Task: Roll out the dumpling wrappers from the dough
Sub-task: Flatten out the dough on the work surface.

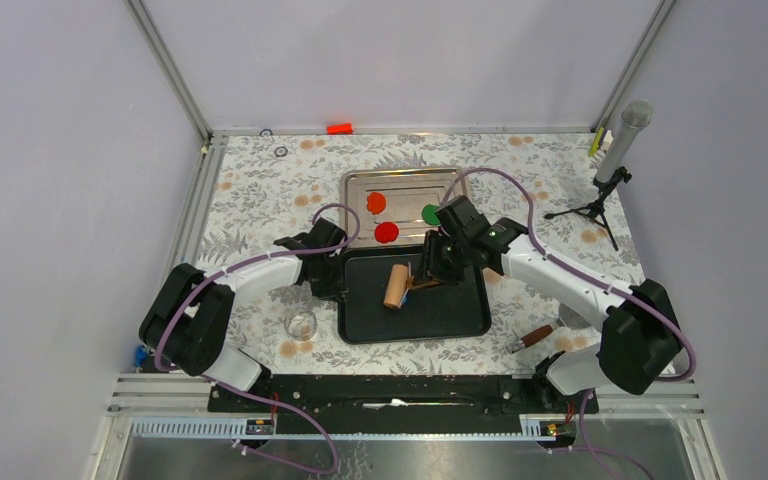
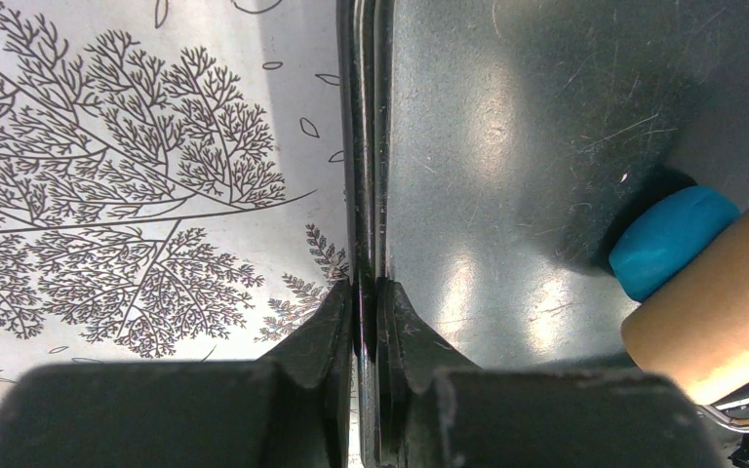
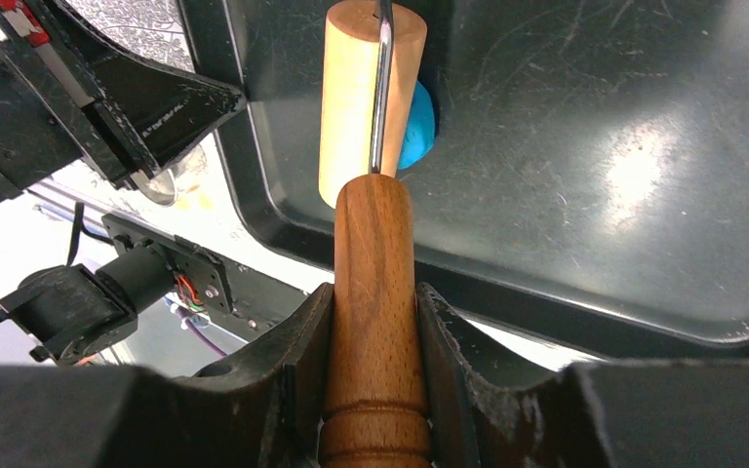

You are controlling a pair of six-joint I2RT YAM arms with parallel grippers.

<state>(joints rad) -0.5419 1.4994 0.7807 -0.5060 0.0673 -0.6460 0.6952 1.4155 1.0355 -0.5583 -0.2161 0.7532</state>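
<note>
Black tray [image 1: 450,315] — right hand [image 3: 374,297] clamps roller handle [image 3: 373,224].

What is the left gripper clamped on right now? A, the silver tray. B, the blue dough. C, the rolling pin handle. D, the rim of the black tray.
D: the left wrist view shows the left gripper shut on the rim of the black tray, while the rolling pin handle sits in the right gripper.
</note>
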